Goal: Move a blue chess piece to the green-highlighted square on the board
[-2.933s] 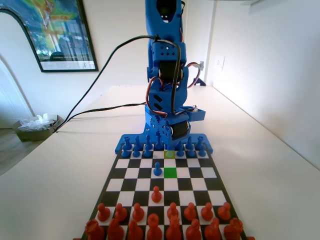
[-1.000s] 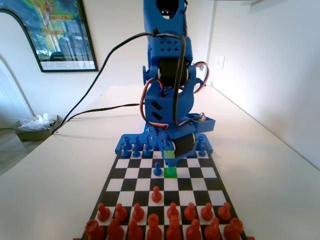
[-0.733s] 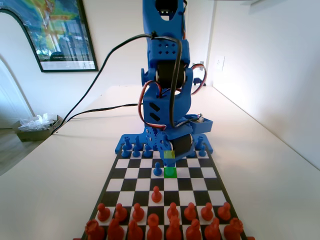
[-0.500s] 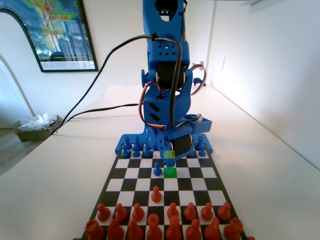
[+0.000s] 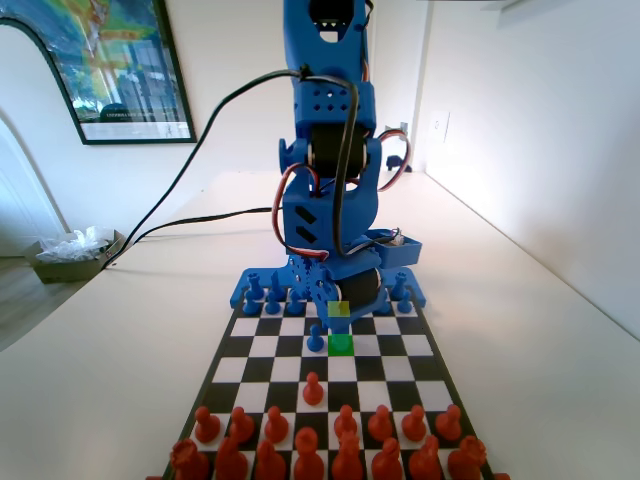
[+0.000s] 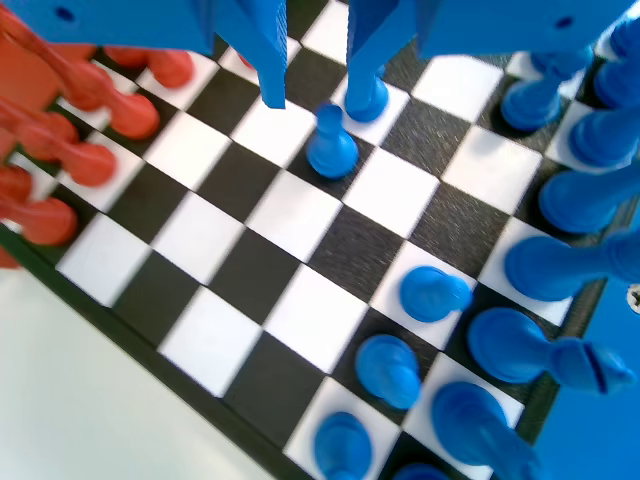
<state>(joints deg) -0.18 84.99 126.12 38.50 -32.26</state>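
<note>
end effector [image 6: 318, 85] barely open, blue pawn [image 6: 365, 97] beside

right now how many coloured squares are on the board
2: the green square beside the advanced blue pawn, and a duller yellow-green square two squares behind it.

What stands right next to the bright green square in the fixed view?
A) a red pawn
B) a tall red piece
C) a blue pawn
C: a blue pawn stands on the square just left of the green-highlighted square; the red pieces are nearer the camera.
</note>
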